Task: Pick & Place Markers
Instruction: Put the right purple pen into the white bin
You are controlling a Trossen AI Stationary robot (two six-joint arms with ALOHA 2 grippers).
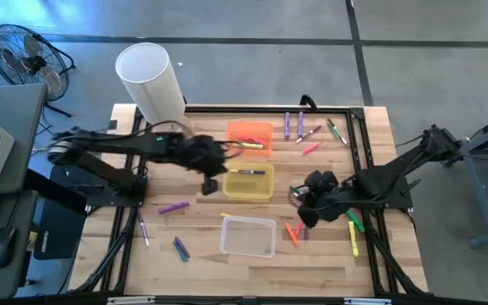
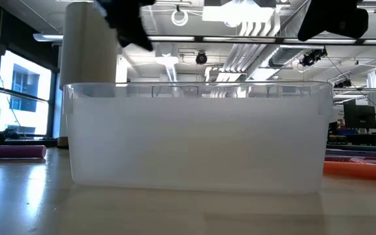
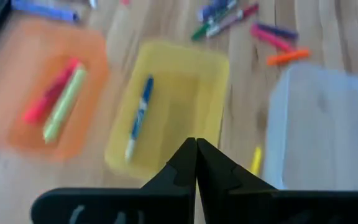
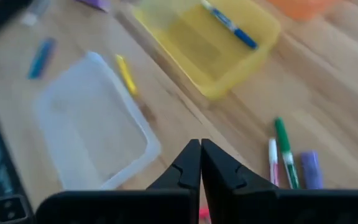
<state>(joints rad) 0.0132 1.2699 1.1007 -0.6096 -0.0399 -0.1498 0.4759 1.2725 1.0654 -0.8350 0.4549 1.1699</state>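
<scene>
Above the middle of the wooden surface, the left arm reaches in from its side, its left end effector clenched on nothing, hanging over the near edge of the yellow bin. The right arm stretches in from the opposite side, low and bent, with the right end effector also pinched together and empty, above the wood to the right of the yellow bin and the clear bin.

One blue-and-white marker lies along the yellow bin's floor. A red marker and a yellow-green marker lie side by side in the orange bin. Other markers lie scattered on the surface: purple, green and red ones beyond the bins, orange, green and yellow ones near the right arm, and purple and blue ones near the left arm's base. The clear bin holds none.
</scene>
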